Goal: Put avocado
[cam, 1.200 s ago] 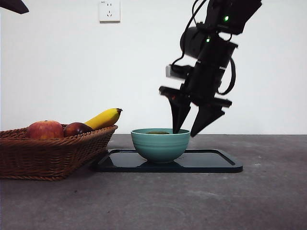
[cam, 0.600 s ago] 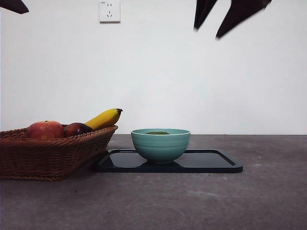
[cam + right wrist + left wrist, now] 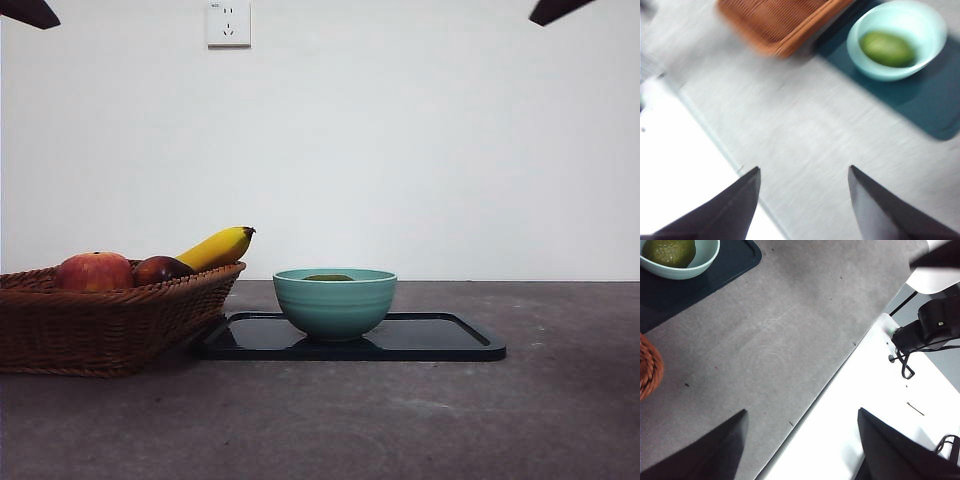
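Observation:
The dark green avocado (image 3: 329, 277) lies inside the teal bowl (image 3: 335, 301), only its top showing over the rim in the front view. It also shows in the right wrist view (image 3: 887, 48) and the left wrist view (image 3: 669, 251). The bowl stands on a black tray (image 3: 440, 338). My right gripper (image 3: 804, 200) is open and empty, high above the table and far from the bowl; it shows as a dark tip at the front view's top right (image 3: 560, 9). My left gripper (image 3: 802, 445) is open and empty, over the table's edge.
A wicker basket (image 3: 100, 320) at the left holds a red apple (image 3: 93, 271), a dark red fruit (image 3: 160, 269) and a yellow banana (image 3: 217, 247). A wall socket (image 3: 228, 22) is on the white wall. Grey table (image 3: 400, 420) lies in front.
The right gripper has risen from just above the bowl, up and to the right, nearly out of the front view. The avocado stays in the bowl.

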Tool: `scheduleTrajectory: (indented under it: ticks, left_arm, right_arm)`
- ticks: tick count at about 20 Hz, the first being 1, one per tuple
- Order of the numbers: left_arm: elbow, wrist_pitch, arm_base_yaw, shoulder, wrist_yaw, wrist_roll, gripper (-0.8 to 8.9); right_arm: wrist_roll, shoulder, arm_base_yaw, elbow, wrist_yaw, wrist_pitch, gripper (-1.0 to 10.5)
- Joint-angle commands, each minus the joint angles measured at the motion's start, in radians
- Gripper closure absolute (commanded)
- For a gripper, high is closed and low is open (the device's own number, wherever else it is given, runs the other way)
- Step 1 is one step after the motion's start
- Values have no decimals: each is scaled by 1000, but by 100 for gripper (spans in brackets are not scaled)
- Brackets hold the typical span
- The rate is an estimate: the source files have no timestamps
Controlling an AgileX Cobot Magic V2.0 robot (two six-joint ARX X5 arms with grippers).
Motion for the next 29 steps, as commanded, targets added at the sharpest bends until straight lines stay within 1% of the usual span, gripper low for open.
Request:
scheduleTrajectory:
  ticks: [1,8,10,11,13,14,29]
  left_arm:
    - [11,4,-5,7,5,16,472]
    - [11,4,-5,7,5,16,472]
    - [11,5,-5,7,5,17,496]
    - [11,4,-5,7,5,17,582]
    - [11,5,-5,7,5,16,810]
    - [11,4,-5,7,5,17,805]
    - [11,4,-5,7,5,16,805]
  right_arm:
    - [21,-38,29,-33,-2,21,662]
    - [21,-63,32,-46,-3,33,662]
    - [21,-63,32,-46,-3,33,663]
    - [21,-63,32,-46,-3,32,698]
    - [20,-63,32,-46,-3,32,952]
    - [20,-63,32,-46,-3,32,936]
    - [20,-63,32,-46,-3,44,936]
